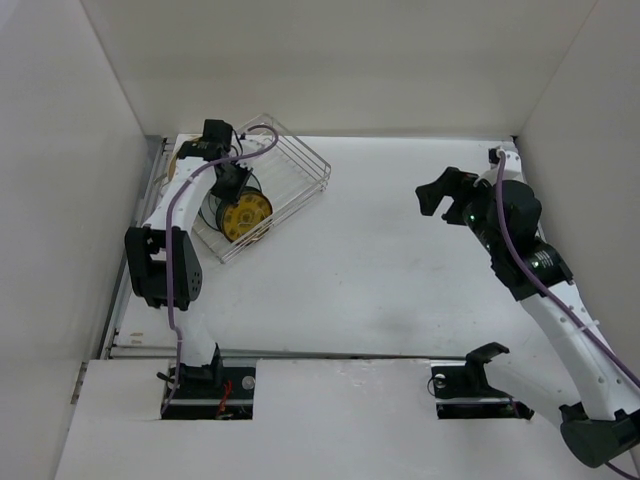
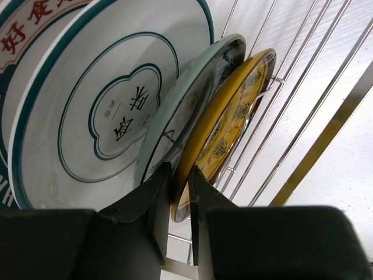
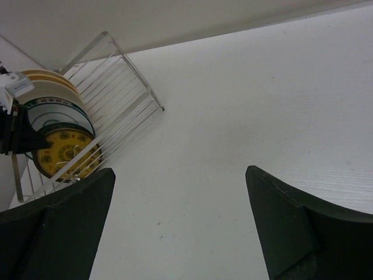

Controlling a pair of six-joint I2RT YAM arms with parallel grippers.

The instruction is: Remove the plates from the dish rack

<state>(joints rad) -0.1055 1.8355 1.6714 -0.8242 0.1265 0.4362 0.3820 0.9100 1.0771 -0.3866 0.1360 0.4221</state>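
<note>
Upper left of frame: plates [image 1: 232, 205] are stood on edge in rack [image 1: 300, 165]. Rim of yellow plate [image 2: 233, 111] is pinched by left gripper [image 2: 179, 198]. The right gripper [image 3: 179, 175] is held spread. Ceramic judged stiff, slick, breakable; a rim hold is favoured.

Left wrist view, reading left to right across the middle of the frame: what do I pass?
White plate with teal rings → pale teal plate → mustard-yellow plate → dish rack wires.
</note>
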